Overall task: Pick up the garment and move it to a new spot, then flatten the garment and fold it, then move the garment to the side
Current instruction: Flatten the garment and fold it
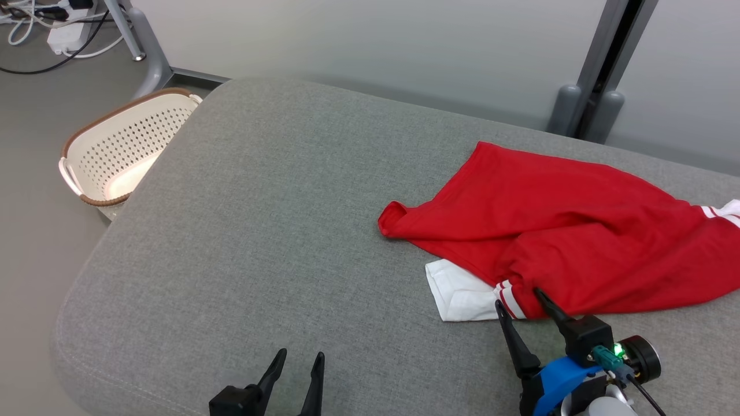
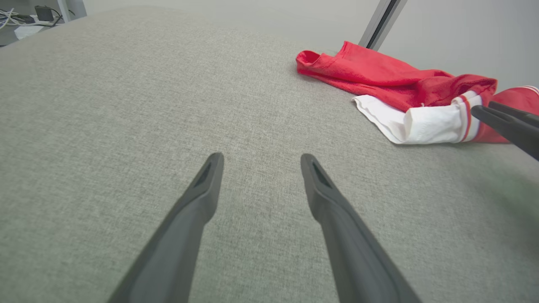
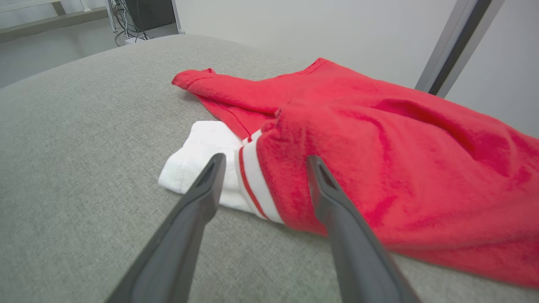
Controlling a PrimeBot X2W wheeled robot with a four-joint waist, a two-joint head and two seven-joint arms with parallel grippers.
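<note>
The garment (image 1: 566,231) is a red shirt with white, red-striped trim, lying crumpled on the right of the grey cushioned surface (image 1: 260,231). My right gripper (image 1: 518,297) stands open at the garment's near edge, its fingers either side of the striped cuff (image 3: 252,181). In the right wrist view the garment (image 3: 379,147) spreads just beyond the open fingers of my right gripper (image 3: 263,162). My left gripper (image 1: 300,355) is open over bare fabric near the front edge, well left of the garment (image 2: 400,84). Nothing is between the fingers of the left gripper (image 2: 261,160).
A white perforated basket (image 1: 115,150) with a brown rim stands on the floor past the surface's left edge. Cables and a power strip (image 1: 63,32) lie at the far left. A grey post (image 1: 601,75) rises behind the surface.
</note>
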